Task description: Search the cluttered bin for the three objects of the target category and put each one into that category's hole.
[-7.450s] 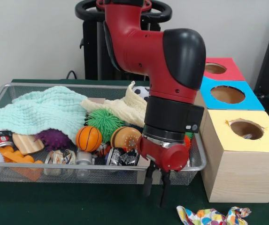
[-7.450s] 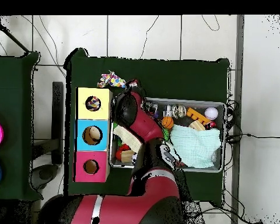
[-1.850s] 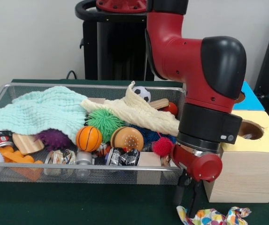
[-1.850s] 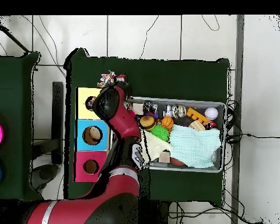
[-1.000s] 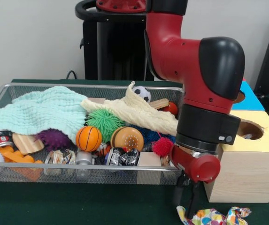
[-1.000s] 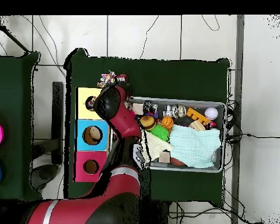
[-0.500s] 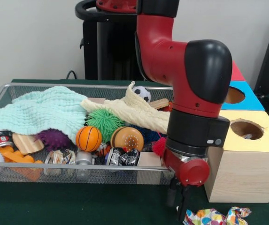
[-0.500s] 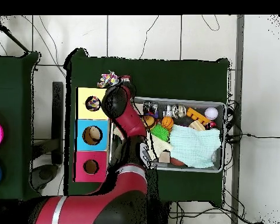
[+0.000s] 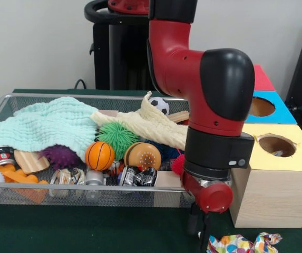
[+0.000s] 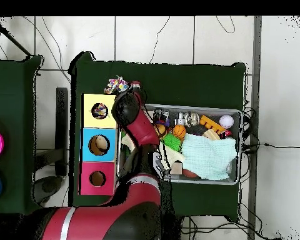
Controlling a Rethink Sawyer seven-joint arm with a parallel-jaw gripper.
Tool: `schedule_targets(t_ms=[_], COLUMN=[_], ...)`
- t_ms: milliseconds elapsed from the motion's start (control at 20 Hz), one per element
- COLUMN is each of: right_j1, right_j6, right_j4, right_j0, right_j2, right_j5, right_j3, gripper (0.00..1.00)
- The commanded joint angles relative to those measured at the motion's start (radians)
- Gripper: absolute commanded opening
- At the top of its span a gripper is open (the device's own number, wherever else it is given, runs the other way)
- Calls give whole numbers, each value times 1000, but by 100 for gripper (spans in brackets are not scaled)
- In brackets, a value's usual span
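One polka-dot cloth [image 9: 240, 244] lies crumpled on the green table in front of the yellow-topped box; it also shows in the overhead view [image 10: 119, 84]. My gripper [image 9: 199, 238] hangs just left of the cloth, low over the table in front of the bin's corner. It is open and holds nothing. The yellow box's hole [image 9: 276, 145] is up and to the right of the gripper, and something pale and dotted shows inside it [image 10: 100, 111]. The wire mesh bin [image 9: 87, 188] is full of clutter. I see no dotted cloth in the bin.
A mint green waffle cloth [image 9: 45, 126] and a cream knitted cloth [image 9: 151, 126] cover the back of the bin. A basketball [image 9: 99, 155], spiky balls, cans and wooden pieces lie in front. The blue-topped box [image 9: 261, 107] and red-topped box [image 9: 259, 76] stand behind the yellow one.
My gripper has moved right to the cloth's left end, then a little back left, towards the bin's corner. The cloth's left end has not shifted and still lies on the table.
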Motion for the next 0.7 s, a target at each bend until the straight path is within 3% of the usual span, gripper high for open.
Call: schedule_targets(t_ms=[50,700], right_j1=[37,64], right_j6=[228,302], right_j4=[40,49], right_j0=[5,59], right_j2=[53,-19], right_j5=[183,252], right_j3=[-34,-71], gripper=[100,100])
